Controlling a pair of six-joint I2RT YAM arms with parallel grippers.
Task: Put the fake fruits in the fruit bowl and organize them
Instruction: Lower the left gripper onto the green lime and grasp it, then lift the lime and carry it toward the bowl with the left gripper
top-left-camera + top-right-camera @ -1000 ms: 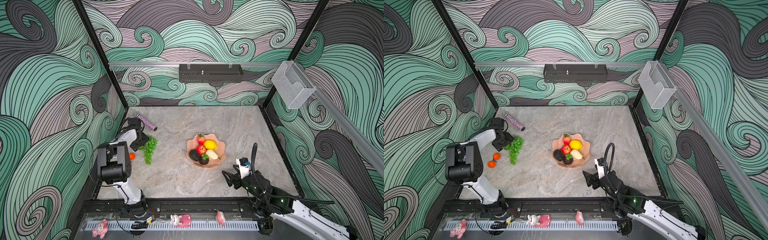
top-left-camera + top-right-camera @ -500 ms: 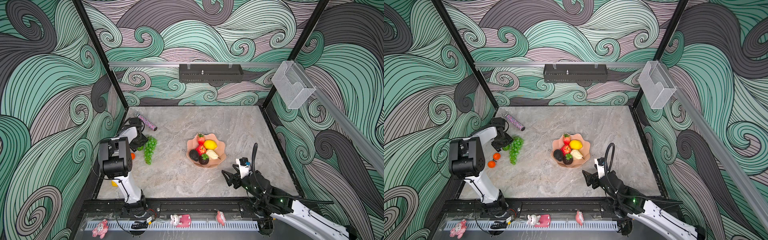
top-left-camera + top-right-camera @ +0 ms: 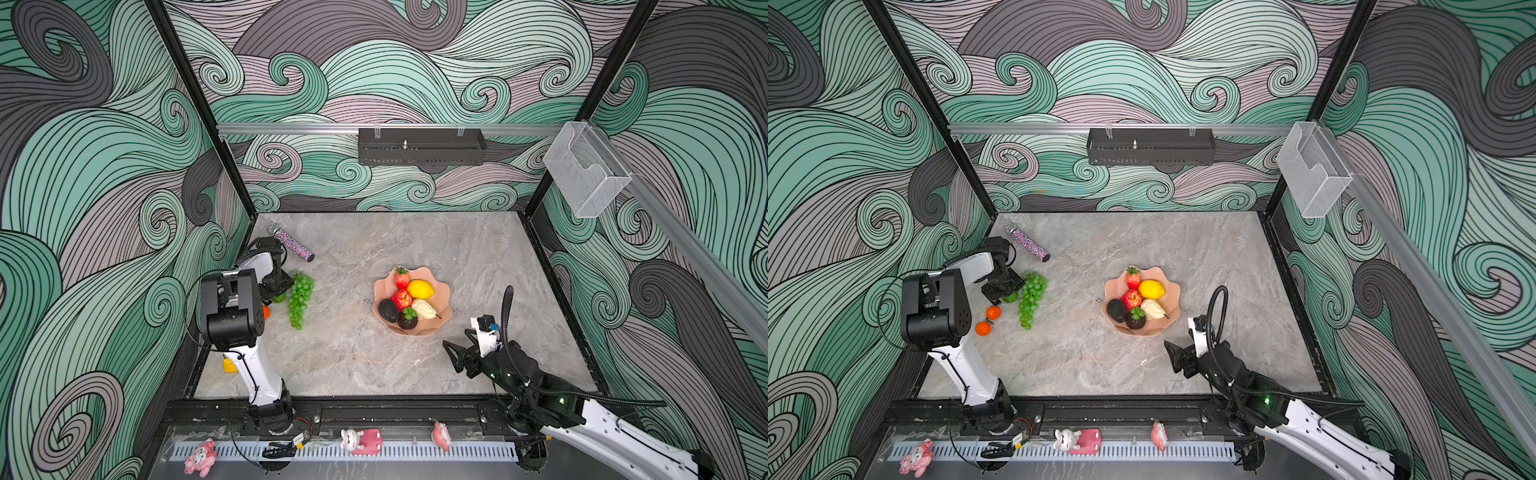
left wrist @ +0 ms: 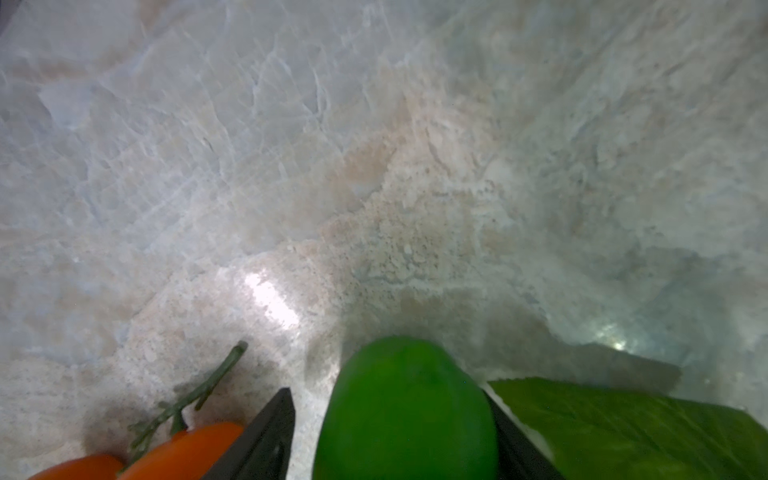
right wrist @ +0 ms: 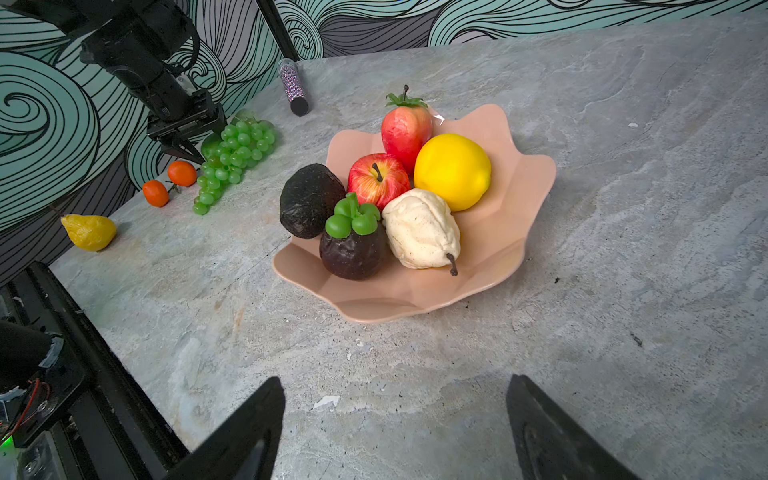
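**Left claw around the green lime, right claw empty**

Seen in both top views, my left claw [image 3: 277, 289] stands low at the left side of the grey marble table [image 3: 374, 365]. It is over a small glossy green lime [image 3: 1010, 296], just beside the green plastic grape bunch [image 3: 300, 301]. Two small oranges [image 3: 993, 312] lie near them, and a wrinkled yellow lemon [image 3: 229, 365] lies near the front edge, partly behind my arm. The shallow salmon-pink fruit bowl [image 3: 441, 291] with its scalloped rim sits near the middle. It holds a red strawberry [image 3: 401, 278], a smooth yellow lemon [image 3: 419, 289], a red apple [image 3: 402, 299], a dark avocado [image 3: 388, 310], a dark mangosteen [image 3: 408, 321] and a cream pear [image 3: 424, 309]. My right claw [image 3: 457, 347] hovers at the front right of the bowl, apart from it.

From the left wrist, my fingers [image 4: 266, 436] stand on both sides of the lime [image 4: 407, 415]. One touches it and the other shows a small gap, so this claw is not yet clenched. The oranges [image 4: 183, 449] are beside one finger, and a green leaf [image 4: 623, 432] is beside the other.

From the right wrist, the right claw [image 5: 395, 378] is released wide with only bare table between its fingers. The bowl [image 5: 498, 216] is ahead of it.
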